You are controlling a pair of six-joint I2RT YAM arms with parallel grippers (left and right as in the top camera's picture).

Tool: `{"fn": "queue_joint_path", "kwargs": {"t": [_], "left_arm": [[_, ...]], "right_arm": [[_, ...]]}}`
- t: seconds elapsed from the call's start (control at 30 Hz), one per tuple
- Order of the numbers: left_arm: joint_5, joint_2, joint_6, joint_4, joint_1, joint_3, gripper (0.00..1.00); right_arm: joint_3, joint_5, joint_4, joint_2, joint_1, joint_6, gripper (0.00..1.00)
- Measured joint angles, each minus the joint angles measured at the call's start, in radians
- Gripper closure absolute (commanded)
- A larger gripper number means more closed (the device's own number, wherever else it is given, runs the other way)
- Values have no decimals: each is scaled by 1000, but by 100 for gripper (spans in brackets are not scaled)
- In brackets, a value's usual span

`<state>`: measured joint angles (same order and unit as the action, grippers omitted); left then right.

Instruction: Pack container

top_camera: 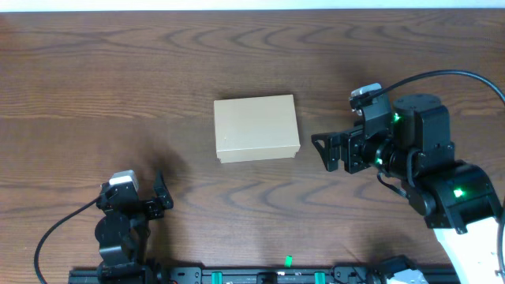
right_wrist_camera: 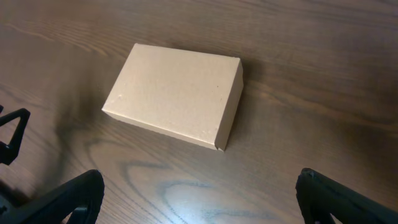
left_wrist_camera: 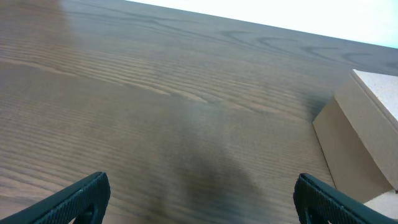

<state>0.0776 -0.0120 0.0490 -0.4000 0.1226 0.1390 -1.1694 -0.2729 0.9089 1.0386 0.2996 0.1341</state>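
Note:
The container is a small plain tan cardboard box, lid shut, lying flat on the wooden table near the middle. It also shows in the right wrist view and at the right edge of the left wrist view. My right gripper is open and empty, just right of the box with its fingers pointing at it; its fingertips show in the right wrist view. My left gripper is open and empty near the front left, well short of the box; it shows in the left wrist view. No stationery items are in view.
The dark wooden table runs across the whole view. A black rail with green fittings lies along the front edge. The right arm's cable loops above its body.

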Motion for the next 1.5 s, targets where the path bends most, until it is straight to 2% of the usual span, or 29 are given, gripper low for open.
{"fn": "queue_joint_path", "kwargs": {"t": [0.87, 1.03, 1.13, 1.5], "left_arm": [[0, 0, 0, 0, 0, 0, 5], [0, 0, 0, 0, 0, 0, 5], [0, 0, 0, 1, 0, 0, 5], [-3, 1, 0, 5, 0, -1, 5]], "right_arm": [[0, 16, 22, -32, 0, -1, 1], [8, 69, 97, -183, 53, -2, 1], [63, 122, 93, -338, 121, -10, 1], [557, 226, -73, -788, 205, -29, 1]]}}
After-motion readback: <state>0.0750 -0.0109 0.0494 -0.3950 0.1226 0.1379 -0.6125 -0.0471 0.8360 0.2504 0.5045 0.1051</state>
